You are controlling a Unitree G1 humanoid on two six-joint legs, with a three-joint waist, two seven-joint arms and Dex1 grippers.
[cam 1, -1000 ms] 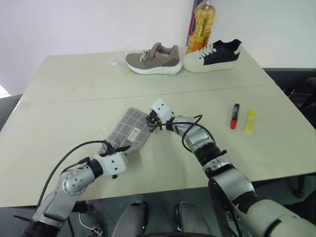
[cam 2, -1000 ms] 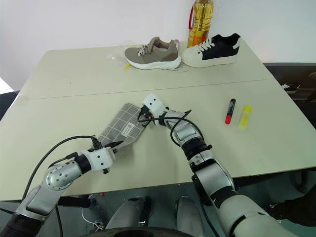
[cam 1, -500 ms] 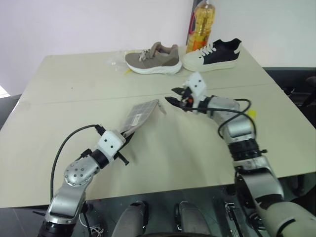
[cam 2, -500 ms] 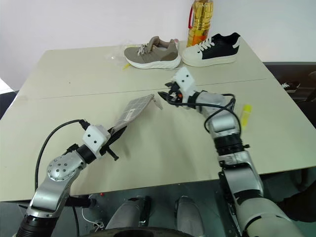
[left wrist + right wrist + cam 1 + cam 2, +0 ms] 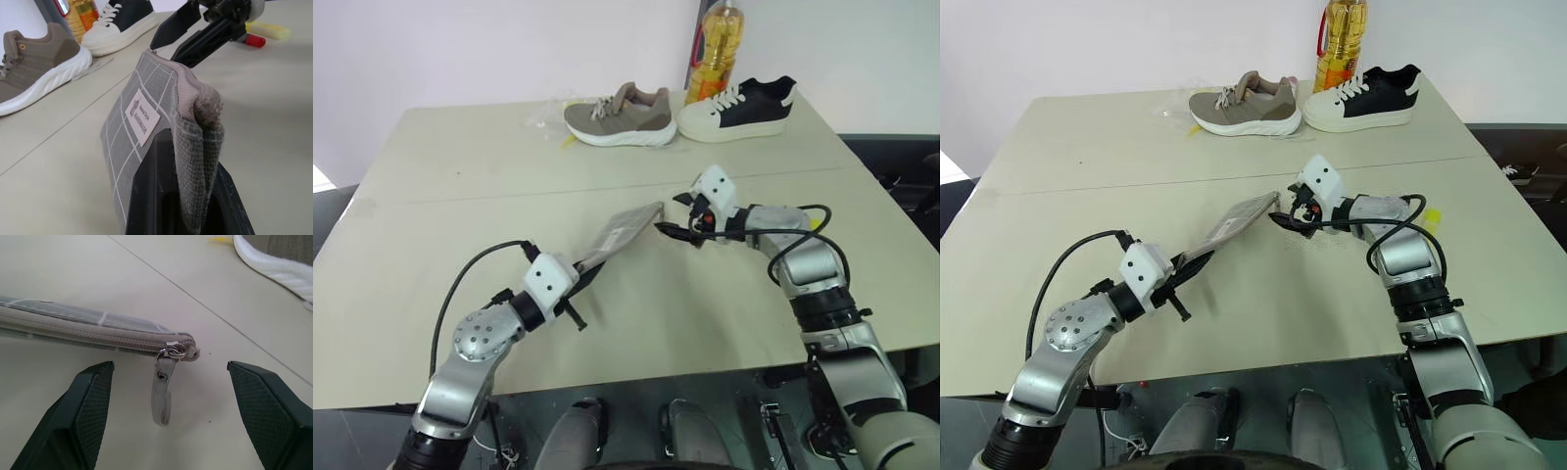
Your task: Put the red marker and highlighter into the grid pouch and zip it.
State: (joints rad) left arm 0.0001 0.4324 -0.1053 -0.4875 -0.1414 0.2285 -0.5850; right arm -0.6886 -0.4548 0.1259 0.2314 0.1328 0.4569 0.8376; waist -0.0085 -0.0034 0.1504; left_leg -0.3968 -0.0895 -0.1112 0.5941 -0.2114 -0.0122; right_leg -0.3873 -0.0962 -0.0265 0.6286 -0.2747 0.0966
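Note:
The grid pouch [image 5: 626, 225] hangs tilted above the table, grey with white lines and a white label [image 5: 142, 117]. My left gripper [image 5: 585, 274] is shut on its near end. My right gripper [image 5: 672, 215] stands open at the pouch's far end, one finger [image 5: 83, 421] on either side of the dangling zipper pull [image 5: 163, 401], touching nothing. The zipper is closed along the top edge. The yellow highlighter [image 5: 269, 30] and the red marker [image 5: 252, 41] lie on the table beyond my right gripper. In the head views the highlighter [image 5: 1430, 217] peeks out behind my right arm and the marker is hidden.
The beige table [image 5: 460, 196] has a seam running across its middle. At its far edge stand a tan sneaker [image 5: 619, 117], a black-and-white sneaker [image 5: 736, 108] and an oil bottle [image 5: 713, 54]. Clear plastic scraps [image 5: 546, 119] lie left of the tan sneaker.
My left gripper has lifted the pouch off the table and tilted it up. My right gripper has let go of the pouch's far end, opened and swung right, and now hovers at the zipper pull.

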